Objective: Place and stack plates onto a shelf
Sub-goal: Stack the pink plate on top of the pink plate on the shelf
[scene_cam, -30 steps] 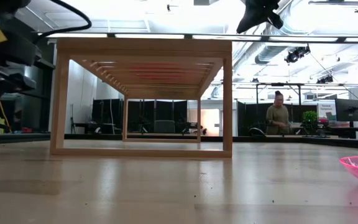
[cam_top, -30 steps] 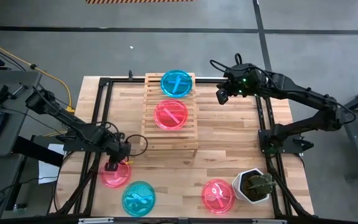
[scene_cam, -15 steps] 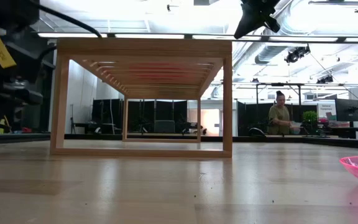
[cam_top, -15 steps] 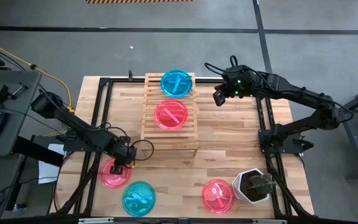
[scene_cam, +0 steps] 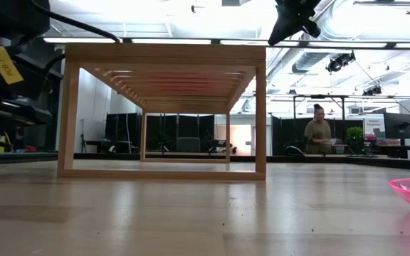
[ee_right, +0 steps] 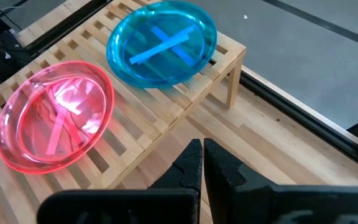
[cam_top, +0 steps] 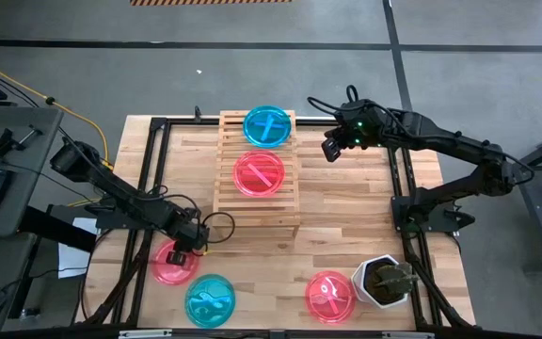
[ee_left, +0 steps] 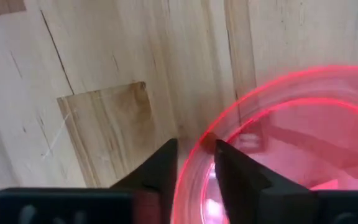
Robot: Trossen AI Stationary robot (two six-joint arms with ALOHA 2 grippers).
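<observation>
So my left gripper is down at the near-left part of the table, fingers straddling the rim of a pink plate, one inside and one outside, with a little gap left, so not pinching it. Right gripper hovers just beside the shelf, fingers pressed together, holding nothing. On the shelf I've got a teal plate and a second pink plate side by side.
</observation>
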